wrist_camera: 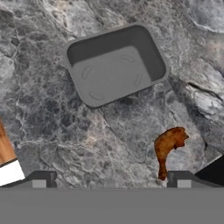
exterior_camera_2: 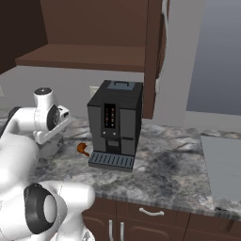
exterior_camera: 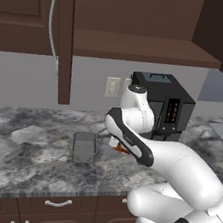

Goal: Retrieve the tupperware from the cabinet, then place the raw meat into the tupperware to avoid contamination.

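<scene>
The tupperware [wrist_camera: 116,65] sits empty and upright on the marble table [wrist_camera: 52,122], already out of the cabinet [exterior_camera: 69,36], whose door hangs open above. The raw meat [wrist_camera: 168,148] lies on the table near the container but apart from it, between it and the coffee machine [exterior_camera_2: 115,122]; the right base view shows it just in front of the machine's left corner [exterior_camera_2: 83,149]. In the hand view the end effector [wrist_camera: 111,179] hovers above the table with its two tips spread wide and nothing between them; the meat lies close to one tip rather than centred in the gap. The piece is drumstick-shaped: a thick lobed end toward the container and a thin shank tapering toward the end effector, so its long axis runs roughly along the camera's up-down line, slightly slanted. It is probably light and somewhat soft, and its rounded surface may slip under a hard pinch. The best hold looks to be across the thick end or mid-body, with the fingers closing crosswise to the long axis, after shifting sideways to centre over it. The container's long axis lies slanted in the hand view, its open mouth facing up, leaving ample room for the drop.
</scene>
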Controlling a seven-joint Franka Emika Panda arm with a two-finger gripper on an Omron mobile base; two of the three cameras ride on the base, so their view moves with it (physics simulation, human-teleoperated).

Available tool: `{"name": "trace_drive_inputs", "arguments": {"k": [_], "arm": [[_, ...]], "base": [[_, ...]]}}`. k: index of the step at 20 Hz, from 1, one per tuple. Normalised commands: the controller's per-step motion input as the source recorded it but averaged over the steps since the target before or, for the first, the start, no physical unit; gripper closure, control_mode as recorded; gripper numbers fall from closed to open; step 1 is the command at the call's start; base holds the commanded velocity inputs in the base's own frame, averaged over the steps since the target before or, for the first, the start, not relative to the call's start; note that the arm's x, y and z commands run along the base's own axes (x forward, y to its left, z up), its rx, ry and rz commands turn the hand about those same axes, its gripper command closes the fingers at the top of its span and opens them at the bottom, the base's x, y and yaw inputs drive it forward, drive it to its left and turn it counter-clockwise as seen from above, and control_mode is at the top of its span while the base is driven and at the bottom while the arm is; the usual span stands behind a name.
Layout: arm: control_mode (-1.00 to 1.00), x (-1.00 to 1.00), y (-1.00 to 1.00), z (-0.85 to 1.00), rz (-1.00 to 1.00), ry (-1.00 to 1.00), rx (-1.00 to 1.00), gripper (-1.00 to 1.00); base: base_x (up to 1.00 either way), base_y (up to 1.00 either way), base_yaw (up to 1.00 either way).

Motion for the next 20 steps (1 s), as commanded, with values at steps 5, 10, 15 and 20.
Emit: {"name": "trace_drive_inputs", "arguments": {"k": [5, 10, 15, 20], "arm": [[-1.00, 0.00, -0.18, -0.12, 0.00, 0.00, -0.02, -1.00], [-1.00, 0.03, -0.02, -0.11, -0.01, 0.00, -0.05, -1.00], [-1.00, 0.03, -0.01, -0.11, -0.01, 0.00, -0.05, -1.00], [-1.00, 0.10, -0.10, -0.18, -0.01, 0.00, -0.04, -1.00]], "base": [[0.00, 0.00, 0.00], [0.00, 0.00, 0.00], [0.00, 0.00, 0.00], [0.00, 0.00, 0.00]]}}
